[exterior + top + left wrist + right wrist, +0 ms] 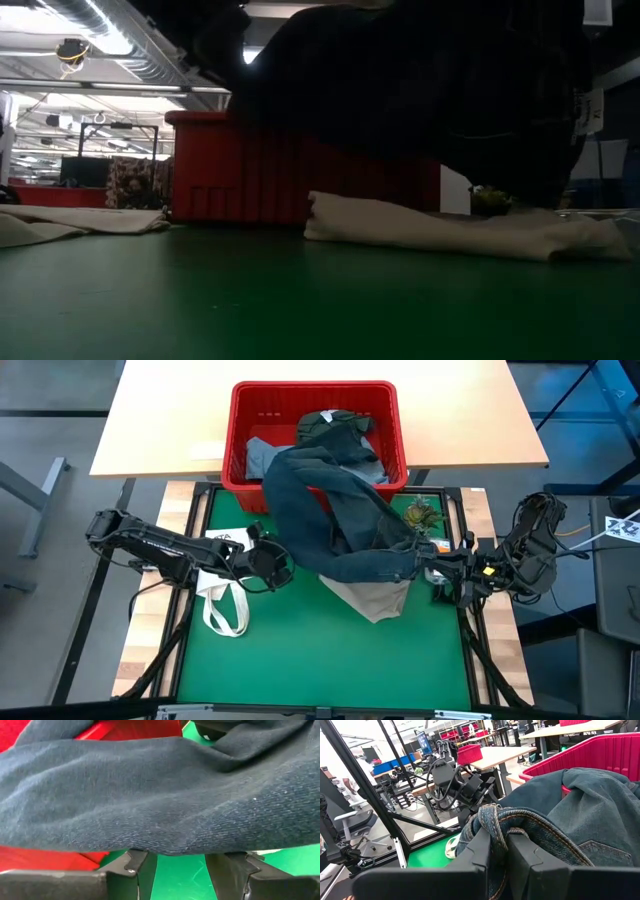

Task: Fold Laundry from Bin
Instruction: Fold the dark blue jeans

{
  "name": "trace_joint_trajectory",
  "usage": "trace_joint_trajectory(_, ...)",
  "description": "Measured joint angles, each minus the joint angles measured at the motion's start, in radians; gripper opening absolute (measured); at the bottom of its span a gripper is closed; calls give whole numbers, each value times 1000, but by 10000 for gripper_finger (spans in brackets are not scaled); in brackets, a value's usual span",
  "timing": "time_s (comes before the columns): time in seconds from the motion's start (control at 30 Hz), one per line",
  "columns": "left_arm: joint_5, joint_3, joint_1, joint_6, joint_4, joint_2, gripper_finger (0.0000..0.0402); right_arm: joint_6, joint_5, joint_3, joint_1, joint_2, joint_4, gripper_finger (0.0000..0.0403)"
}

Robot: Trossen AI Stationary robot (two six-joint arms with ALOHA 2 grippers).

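The right gripper (pixel 432 570) sits at the right edge of the green mat (pixel 320 660), fingers clamped on a bunched fold at the waistband of the dark navy jeans (pixel 330 510), and the right wrist view shows the denim (pixel 560 820) pinched tight between the two dark fingers (pixel 475 850). From that grip the jeans stretch up and back, draped over the front rim of the red bin (pixel 240 460) with one leg trailing inside it. Over on the left, the left gripper (pixel 283 567) hangs just beside the draped leg, jaws apart; its wrist view has the denim (pixel 160 795) right in front of the fingers (pixel 135 862), nothing held. One beige garment (pixel 375 598) lies on the mat beneath the jeans, one white tote bag (pixel 222 595) under the left arm, and a small green plant (pixel 422 514) by the bin's right corner. Two more garments remain in the bin.
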Motion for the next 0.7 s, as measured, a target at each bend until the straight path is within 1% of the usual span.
trace_joint_trajectory(0.1,-3,0,2,8,16,0,153,0,0,0,0,0,0,37)
trace_joint_trajectory(0.17,-11,0,8,42,30,0,153,0,0,0,0,0,0,37)
trace_joint_trajectory(0.27,-57,0,22,52,63,0,151,0,0,0,0,0,0,37)
trace_joint_trajectory(0.33,-86,0,35,60,82,0,142,0,0,0,0,0,0,37)
trace_joint_trajectory(0.43,-125,0,50,79,110,0,108,0,0,0,0,0,0,37)
trace_joint_trajectory(0.6,-141,0,65,123,142,0,20,-1,0,0,0,0,4,37)
trace_joint_trajectory(0.63,-142,0,66,133,149,0,11,-4,0,0,0,0,5,37)
trace_joint_trajectory(0.7,-145,0,66,161,172,0,6,-21,-1,3,0,-4,2,37)
